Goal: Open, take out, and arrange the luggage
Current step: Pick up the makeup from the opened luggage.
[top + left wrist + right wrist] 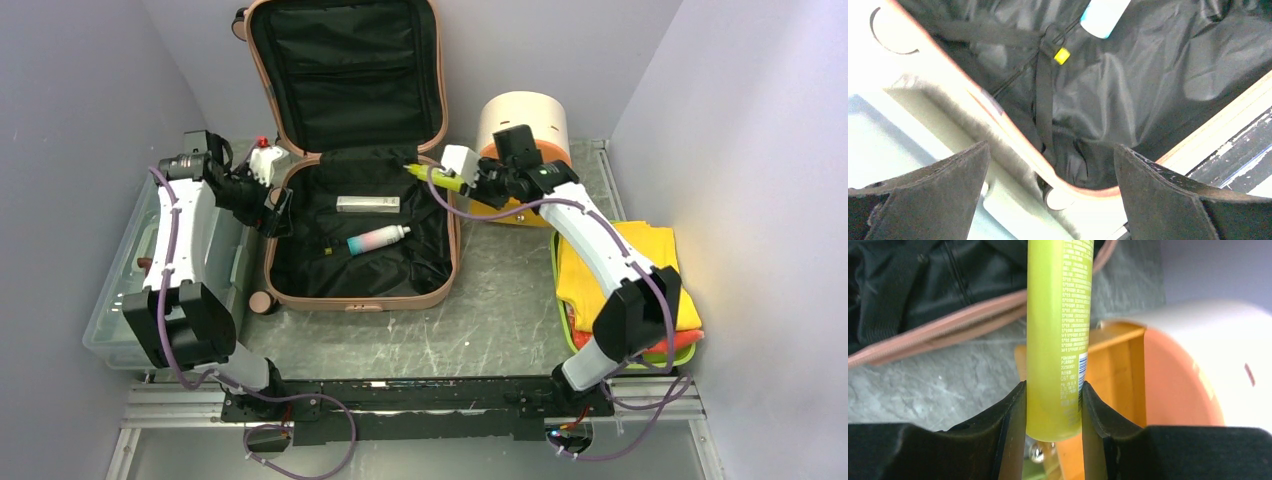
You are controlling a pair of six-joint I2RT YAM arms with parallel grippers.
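Our right claw point(1053, 395) is squeezing a yellow-green tube point(1058, 310). Both fingers press on its bottom end, and the rest of it sticks out in front. The luggage point(350, 300) lies open, with its pink edge just to the left of this claw. The round orange and white holder point(520, 120) sits close on the other side, partly under the tube.

We think the job now is to put the tube in that holder. We should hold tight until the tube is right over the orange part. Then we go down slowly and let go softly, so it does not roll off.

Our left claw point(1050, 147) is wide open and holds nothing. The left edge of the luggage is right below it. A silver box point(368, 204) and a blue-pink tube point(378, 240) wait inside.
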